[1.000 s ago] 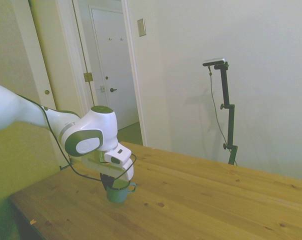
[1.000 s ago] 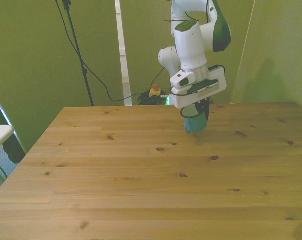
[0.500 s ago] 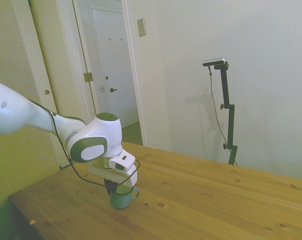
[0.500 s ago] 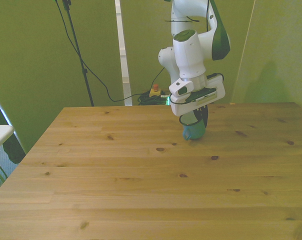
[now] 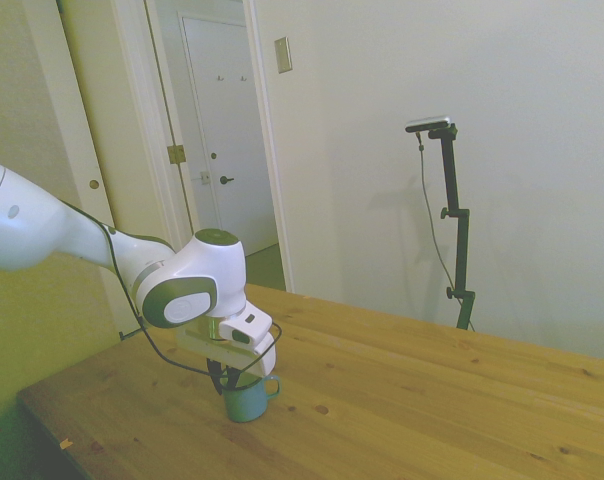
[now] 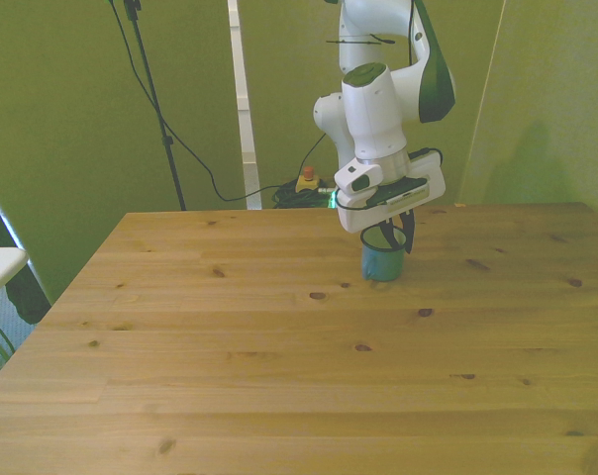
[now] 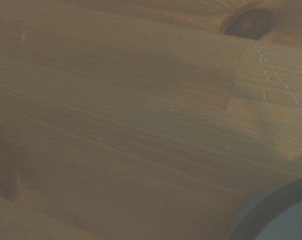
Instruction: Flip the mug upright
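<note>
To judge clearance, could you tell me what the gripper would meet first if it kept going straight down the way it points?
The mug, upright on the table; the gripper sits at its rim, so probably its wall or inside.

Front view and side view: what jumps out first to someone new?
The white Franka arm's gripper stands right over a small teal-green mug, which sits upright on the wooden table near its far edge, right of middle in the front view. In the side view the mug shows its loop handle pointing away from the arm. A white panelled door stands in the background.
</note>
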`<act>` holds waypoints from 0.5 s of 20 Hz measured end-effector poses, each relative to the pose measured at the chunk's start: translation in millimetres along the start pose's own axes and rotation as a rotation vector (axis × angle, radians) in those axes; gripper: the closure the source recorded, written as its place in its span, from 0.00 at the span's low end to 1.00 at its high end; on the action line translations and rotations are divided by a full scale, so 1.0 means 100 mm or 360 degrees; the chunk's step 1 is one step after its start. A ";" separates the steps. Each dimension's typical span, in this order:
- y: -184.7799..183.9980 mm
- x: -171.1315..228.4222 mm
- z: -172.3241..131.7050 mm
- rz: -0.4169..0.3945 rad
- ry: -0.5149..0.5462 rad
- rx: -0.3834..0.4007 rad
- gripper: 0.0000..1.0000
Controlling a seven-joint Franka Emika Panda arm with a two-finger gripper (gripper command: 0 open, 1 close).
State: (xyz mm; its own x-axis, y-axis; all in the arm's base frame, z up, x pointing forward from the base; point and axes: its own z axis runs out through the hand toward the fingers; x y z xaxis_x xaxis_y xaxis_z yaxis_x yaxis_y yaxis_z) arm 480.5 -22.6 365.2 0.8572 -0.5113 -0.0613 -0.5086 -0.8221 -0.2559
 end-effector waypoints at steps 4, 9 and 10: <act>-0.03 -0.02 -0.01 0.0011 -0.0002 0.0024 0.00; -0.22 -0.19 -0.18 -0.0062 0.0025 0.0052 0.00; -0.27 -0.27 -0.24 -0.0078 0.0030 0.0059 0.00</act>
State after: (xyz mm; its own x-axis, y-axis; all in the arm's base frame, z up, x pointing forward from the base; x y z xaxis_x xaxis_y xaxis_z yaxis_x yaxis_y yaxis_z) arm 469.1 7.1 397.3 0.8792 -0.4755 -0.0295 -0.4623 -0.8367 -0.2936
